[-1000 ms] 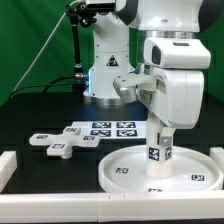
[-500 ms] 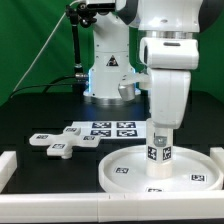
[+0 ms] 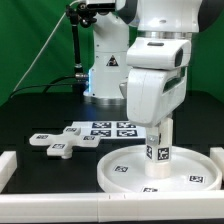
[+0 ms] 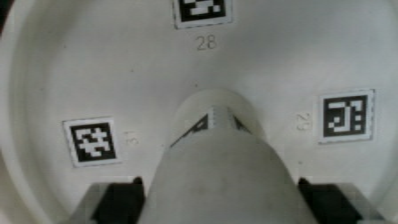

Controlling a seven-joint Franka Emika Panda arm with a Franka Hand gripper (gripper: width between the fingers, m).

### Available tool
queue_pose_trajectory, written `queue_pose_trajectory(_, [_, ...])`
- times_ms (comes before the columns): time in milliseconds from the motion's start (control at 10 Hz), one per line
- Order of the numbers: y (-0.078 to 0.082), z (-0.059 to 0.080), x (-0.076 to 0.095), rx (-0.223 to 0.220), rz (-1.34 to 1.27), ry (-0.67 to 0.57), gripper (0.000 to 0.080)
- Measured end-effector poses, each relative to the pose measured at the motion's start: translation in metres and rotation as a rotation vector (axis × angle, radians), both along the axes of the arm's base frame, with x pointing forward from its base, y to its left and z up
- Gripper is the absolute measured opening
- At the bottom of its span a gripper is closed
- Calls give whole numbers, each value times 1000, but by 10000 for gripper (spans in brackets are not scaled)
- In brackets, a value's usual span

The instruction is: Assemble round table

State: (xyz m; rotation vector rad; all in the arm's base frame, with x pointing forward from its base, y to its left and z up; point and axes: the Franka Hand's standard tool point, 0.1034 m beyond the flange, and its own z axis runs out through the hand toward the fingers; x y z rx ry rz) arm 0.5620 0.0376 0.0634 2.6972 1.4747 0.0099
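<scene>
Smooth white plastic round disc (image 3: 138, 160), shallow-rimmed and tagged, lies by the tabletop's front edge, toward the exterior view's right corner. A short, thick white cylinder leg (image 3: 159, 148) stands upright at its centre, clamped between the gripper's (image 4: 217, 200) dark fingers (image 4: 121, 203). The white cross-shaped base (image 3: 58, 145) lies well apart. Since the earlier frame the hand has turned about the leg's axis — the leg's tag sits slightly shifted.

White leg (image 3: 158, 149) upright at rimmed disc (image 3: 128, 161) centre; cross base (image 3: 60, 143) apart.
</scene>
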Motion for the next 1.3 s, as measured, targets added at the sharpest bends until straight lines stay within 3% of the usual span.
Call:
queue_pose_trajectory(500, [3,0,-2,38,-449,-9,413])
queue_pose_trajectory(1300, [4,0,-3,58,-926,-12,413])
